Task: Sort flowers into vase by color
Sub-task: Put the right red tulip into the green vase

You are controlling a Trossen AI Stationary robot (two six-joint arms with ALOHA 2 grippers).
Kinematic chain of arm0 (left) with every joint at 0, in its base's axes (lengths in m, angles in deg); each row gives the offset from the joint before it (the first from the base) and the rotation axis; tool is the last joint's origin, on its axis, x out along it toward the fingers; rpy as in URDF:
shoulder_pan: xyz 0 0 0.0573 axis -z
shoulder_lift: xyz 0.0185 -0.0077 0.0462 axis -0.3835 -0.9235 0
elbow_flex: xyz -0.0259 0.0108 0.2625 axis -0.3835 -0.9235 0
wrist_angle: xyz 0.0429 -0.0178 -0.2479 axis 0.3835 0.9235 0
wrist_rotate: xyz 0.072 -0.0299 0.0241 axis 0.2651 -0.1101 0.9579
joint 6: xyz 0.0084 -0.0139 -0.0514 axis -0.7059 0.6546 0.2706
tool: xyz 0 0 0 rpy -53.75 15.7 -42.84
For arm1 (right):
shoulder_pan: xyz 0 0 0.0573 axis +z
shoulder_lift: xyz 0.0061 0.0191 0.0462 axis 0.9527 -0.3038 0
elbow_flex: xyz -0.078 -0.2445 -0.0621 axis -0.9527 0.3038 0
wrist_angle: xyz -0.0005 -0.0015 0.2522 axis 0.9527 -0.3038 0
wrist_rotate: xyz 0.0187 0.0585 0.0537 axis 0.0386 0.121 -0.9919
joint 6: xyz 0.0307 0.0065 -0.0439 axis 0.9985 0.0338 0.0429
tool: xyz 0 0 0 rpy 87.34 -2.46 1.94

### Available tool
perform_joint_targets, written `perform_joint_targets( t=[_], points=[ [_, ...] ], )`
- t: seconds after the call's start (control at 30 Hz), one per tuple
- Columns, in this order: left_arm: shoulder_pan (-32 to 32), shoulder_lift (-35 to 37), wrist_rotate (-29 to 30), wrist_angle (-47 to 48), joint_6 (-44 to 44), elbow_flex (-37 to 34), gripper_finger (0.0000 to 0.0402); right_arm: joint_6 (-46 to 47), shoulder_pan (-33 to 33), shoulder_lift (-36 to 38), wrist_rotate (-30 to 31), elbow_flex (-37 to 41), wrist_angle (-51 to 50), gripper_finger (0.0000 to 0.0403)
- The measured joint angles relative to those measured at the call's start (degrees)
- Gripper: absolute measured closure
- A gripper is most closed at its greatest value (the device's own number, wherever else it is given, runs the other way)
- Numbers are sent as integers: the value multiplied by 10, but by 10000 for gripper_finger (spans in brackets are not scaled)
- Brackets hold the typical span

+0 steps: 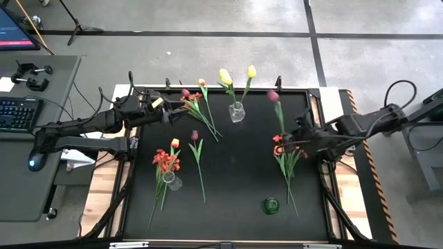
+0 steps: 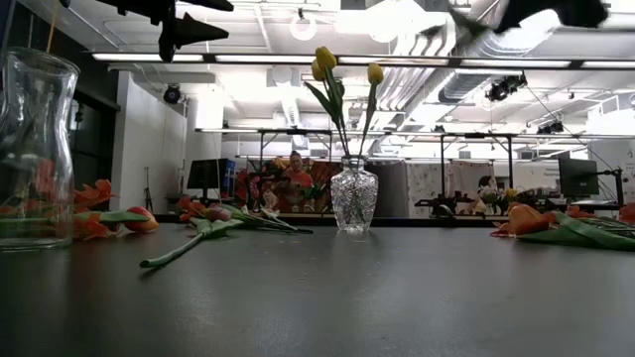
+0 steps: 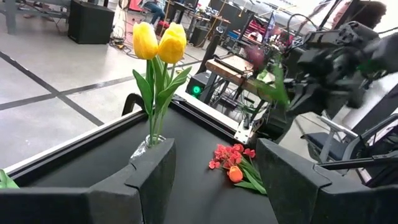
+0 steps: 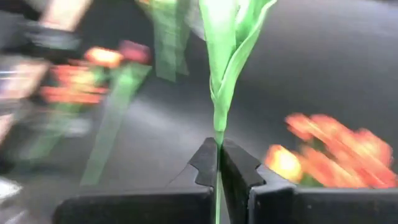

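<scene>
Though thin-stemmed, maroon-headed tulip point(image 1: 274, 97)

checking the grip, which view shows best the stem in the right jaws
Right wrist view: the stem runs straight between the shut right jaws. High view shows that flower small beside the gripper; left wrist view blurs it; low view misses it.

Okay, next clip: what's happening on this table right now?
A two-armed robot is sorting artificial tulips into vases by color. The right gripper is shut on the stem of a maroon tulip, holding it above the right side of the black table. The left gripper hangs open near the back left, holding nothing. Three yellow tulips already stand in the clear vase at the back. Orange-red tulips sit at a second vase on the left, and others lie loose.
</scene>
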Motion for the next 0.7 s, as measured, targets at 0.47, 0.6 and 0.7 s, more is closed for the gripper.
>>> perform_joint_targets(
  t=[0.47,0.6,0.7],
  points=[
    [0,0,2,-20,46,0,190,-195,138,29,40,262,627,403],
    [0,0,4,-79,74,0,190,-237,184,29,88,358,829,403],
    [0,0,4,-123,77,0,190,-285,216,29,117,400,918,403]
  ],
)
